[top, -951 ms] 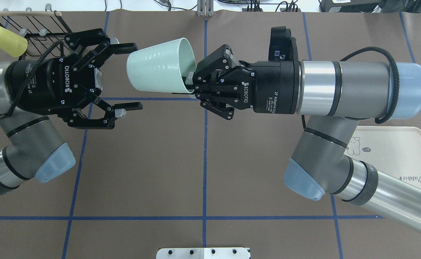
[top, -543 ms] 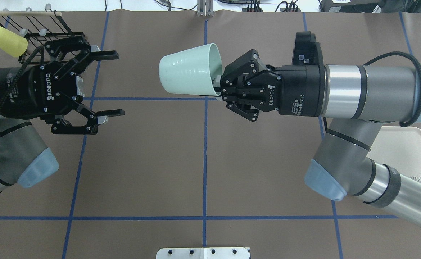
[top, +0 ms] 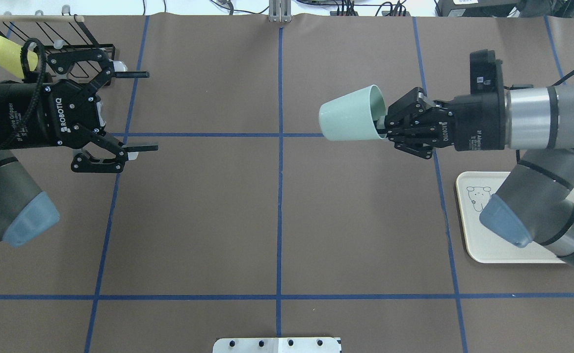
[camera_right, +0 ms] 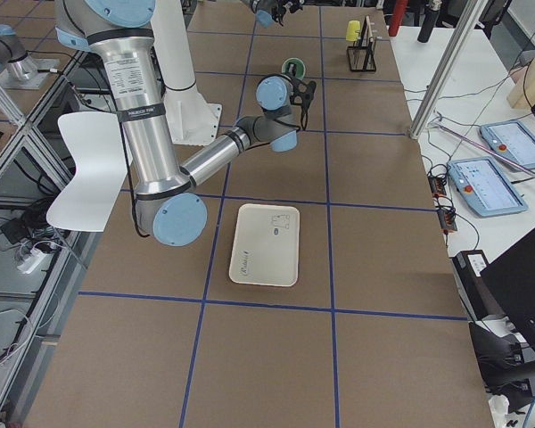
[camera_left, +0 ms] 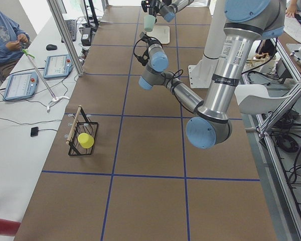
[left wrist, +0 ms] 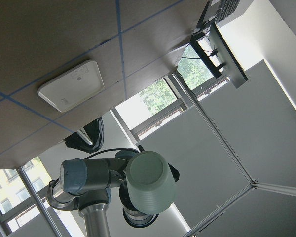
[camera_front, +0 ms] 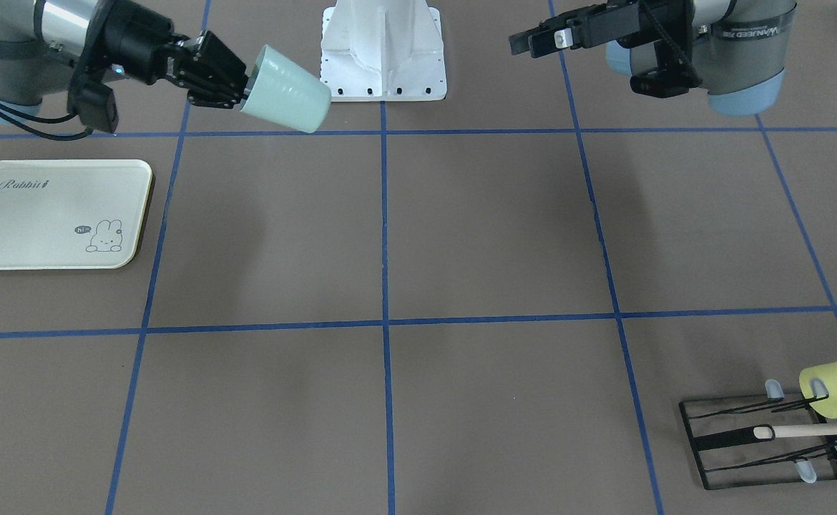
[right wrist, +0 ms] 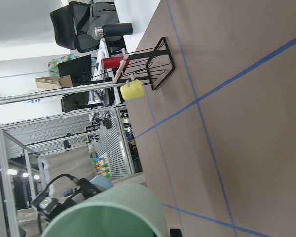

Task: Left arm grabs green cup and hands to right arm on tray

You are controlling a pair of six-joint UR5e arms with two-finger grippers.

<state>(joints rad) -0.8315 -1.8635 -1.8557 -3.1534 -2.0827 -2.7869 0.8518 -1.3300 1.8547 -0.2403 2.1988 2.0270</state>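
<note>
Cup (top: 351, 120): I see it sideways above the table's (top: 277, 220) right half, rim at the right gripper (top: 384, 128).
Tray (top: 468, 233): right, nearer the base (top: 277, 344).
Rack (top: 78, 41): far left, second cup (top: 3, 51) on it, left gripper (top: 150, 111) beside.

Overhead, much of the cream rectangular tray (top: 466, 235), behind and below the right gripper (top: 384, 128), lies under the right arm (top: 542, 196), and I can't read its script. That gripper's inner fingertip is hidden inside the pale mint-green plastic cup (top: 348, 120). My right wrist camera crops the cup at the bottom edge. Front-on, the top edge crops the left gripper (top: 144, 111); I see both fingers.
</note>
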